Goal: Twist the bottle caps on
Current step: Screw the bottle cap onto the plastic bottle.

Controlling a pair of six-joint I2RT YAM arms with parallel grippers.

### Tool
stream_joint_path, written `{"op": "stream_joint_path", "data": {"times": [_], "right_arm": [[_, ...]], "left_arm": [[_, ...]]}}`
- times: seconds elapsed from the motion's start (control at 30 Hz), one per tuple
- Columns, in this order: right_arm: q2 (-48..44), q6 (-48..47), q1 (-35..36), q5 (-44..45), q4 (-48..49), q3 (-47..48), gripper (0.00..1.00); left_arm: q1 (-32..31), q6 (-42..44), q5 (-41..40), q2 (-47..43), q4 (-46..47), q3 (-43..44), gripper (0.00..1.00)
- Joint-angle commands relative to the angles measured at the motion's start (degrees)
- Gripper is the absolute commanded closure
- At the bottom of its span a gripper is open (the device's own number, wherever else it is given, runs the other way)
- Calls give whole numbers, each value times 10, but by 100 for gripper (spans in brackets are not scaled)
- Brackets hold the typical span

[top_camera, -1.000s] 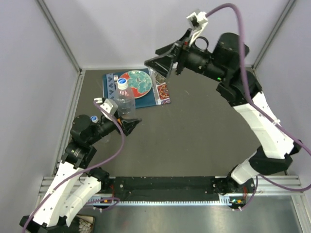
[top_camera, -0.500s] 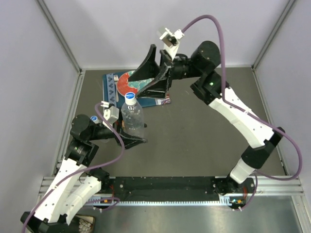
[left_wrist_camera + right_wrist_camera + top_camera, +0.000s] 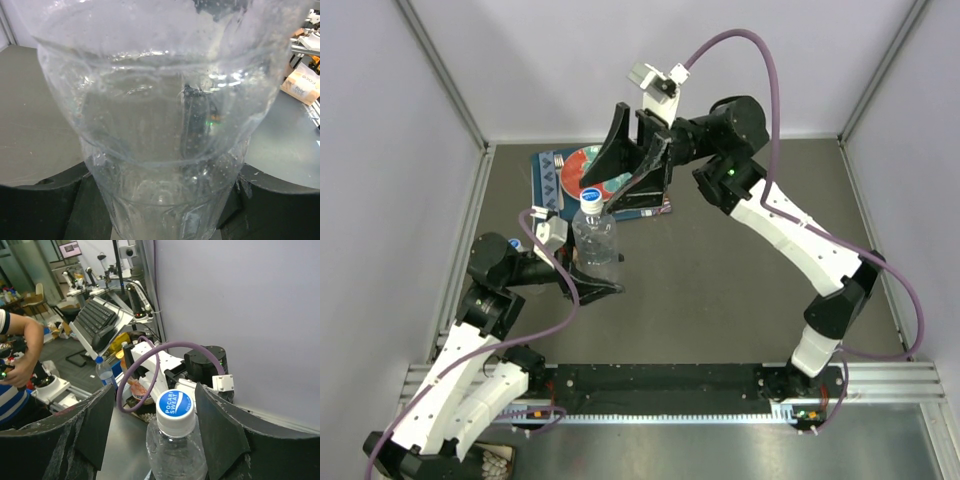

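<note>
The left pincer (image 3: 592, 272) is pinching the clear bottle (image 3: 596, 238) low on its body and holds it upright in front of the patterned plate (image 3: 575, 172). I cannot tell whether its base rests on the worktop (image 3: 740, 270). The white cap (image 3: 590, 200) with a blue label sits on the neck, and how tightly it is threaded cannot be told. The right pincer (image 3: 608, 185) hangs at the bottle's top with its jaws spread, 1 on each side of the cap, no contact visible. The bottle looks thin-walled, light and springy, with droplets inside, so I judge it would dent or slip under a hard squeeze. The low grip on the ringed body suits it, and the small, stiff cap is best taken across its side wall. Only the right wrist view shows the cap centred between the 2 fingers. The left wrist view gives just the wet wall with dark fingers at both lower corners. The top view alone shows both arms together.
</note>
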Motion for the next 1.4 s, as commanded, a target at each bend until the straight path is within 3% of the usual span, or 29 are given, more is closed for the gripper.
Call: {"op": "stream_joint_path", "data": {"times": [0.0,0.17,0.47,0.7,0.77,0.9,1.0,1.07,1.2,1.37], "right_arm": [[0,-8,14,-23,9,6,35],[8,-24,22,-20,-15,16,36],[8,-28,28,-20,-27,14,50],[10,-47,28,-13,-67,20,86],[8,-95,28,-3,-150,27,90],[-6,-234,28,92,-349,44,94],[-25,-319,31,182,-446,39,100],[-43,-337,44,232,-472,18,100],[-64,-381,82,418,-531,-2,100],[-64,-400,153,559,-587,2,100]], "left_arm": [[-1,4,-6,0,29,11,100],[-1,3,-6,-2,26,12,100],[0,8,-14,-3,22,14,100],[0,18,-33,-7,7,15,100],[0,22,-49,-8,0,18,100],[1,39,-112,-10,-15,23,100],[2,62,-162,-13,-40,28,100],[2,73,-202,-18,-47,28,100],[3,96,-260,-22,-59,29,100],[6,114,-332,-26,-89,31,100]]}}
